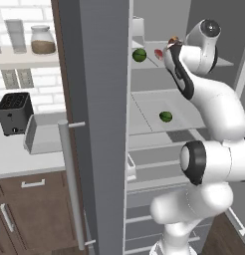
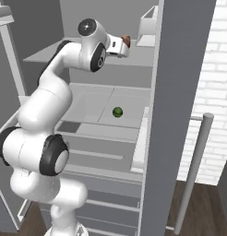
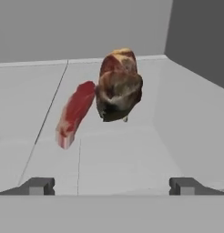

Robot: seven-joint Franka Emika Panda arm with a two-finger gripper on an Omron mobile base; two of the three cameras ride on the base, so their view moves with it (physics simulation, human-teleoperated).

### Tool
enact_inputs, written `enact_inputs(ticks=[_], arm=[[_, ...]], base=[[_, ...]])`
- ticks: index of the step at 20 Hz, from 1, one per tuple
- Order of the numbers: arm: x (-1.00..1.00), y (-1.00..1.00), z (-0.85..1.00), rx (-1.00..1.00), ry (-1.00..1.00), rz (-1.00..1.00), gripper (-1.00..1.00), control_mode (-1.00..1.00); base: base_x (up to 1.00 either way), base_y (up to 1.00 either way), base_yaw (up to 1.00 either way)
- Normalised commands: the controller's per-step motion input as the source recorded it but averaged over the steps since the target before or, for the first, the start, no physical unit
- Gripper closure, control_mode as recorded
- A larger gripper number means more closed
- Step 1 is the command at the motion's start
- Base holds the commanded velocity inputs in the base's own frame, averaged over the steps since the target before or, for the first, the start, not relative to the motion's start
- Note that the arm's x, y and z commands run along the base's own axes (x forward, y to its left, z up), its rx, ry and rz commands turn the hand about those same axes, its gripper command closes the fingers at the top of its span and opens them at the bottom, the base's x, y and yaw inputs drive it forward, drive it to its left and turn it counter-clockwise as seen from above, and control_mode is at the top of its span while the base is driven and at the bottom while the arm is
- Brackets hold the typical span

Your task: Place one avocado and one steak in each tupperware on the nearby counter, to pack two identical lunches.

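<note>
White arm fills the lower right of the left base view, reaching up into an open fridge; grey fridge door (image 1: 97,124) with its silver handle (image 1: 70,184) stands left of it; one avocado (image 1: 139,55) on the upper shelf (image 1: 144,72) beside a red steak (image 1: 158,54); second avocado (image 1: 166,116) on the shelf below; far left, pale surface (image 1: 25,162) carries a clear tupperware (image 1: 45,133) and a black toaster (image 1: 15,113); jar (image 1: 43,40) on the wall shelf above.

Right base view: arm lower left, wrist up at the top shelf, brown meat lump (image 2: 126,40) just past it; avocado (image 2: 117,112) on the middle shelf; door edge and handle at right.

Hand view: hand (image 3: 113,185) fingertips wide apart, holding nothing; raw red steak (image 3: 75,113) lies ahead on the shelf floor, brown cooked steak (image 3: 118,85) just right of it, touching or overlapping it.
</note>
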Motion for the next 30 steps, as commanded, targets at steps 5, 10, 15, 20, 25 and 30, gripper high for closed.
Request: enact_inputs(ticks=[5, 10, 15, 20, 25, 30], arm=[[0.58, -0.2, -0.09, 0.0, 0.0, 0.0, -1.0, -1.0], [0.58, -0.13, 0.0, 0.0, 0.06, 0.0, -1.0, -1.0], [0.59, -0.01, 0.0, 0.0, 0.08, 0.0, -1.0, -1.0], [0.6, -0.01, 0.0, 0.0, 0.07, 0.0, -1.0, -1.0], [0.47, -0.1, 0.0, 0.0, 0.02, 0.0, -1.0, -1.0], [0.1, -0.02, 0.03, -0.01, -0.02, 0.0, -1.0, -1.0]], base=[[0.0, 0.0, 0.0], [0.0, 0.0, 0.0], [0.0, 0.0, 0.0], [0.0, 0.0, 0.0], [0.0, 0.0, 0.0], [0.0, 0.0, 0.0]])
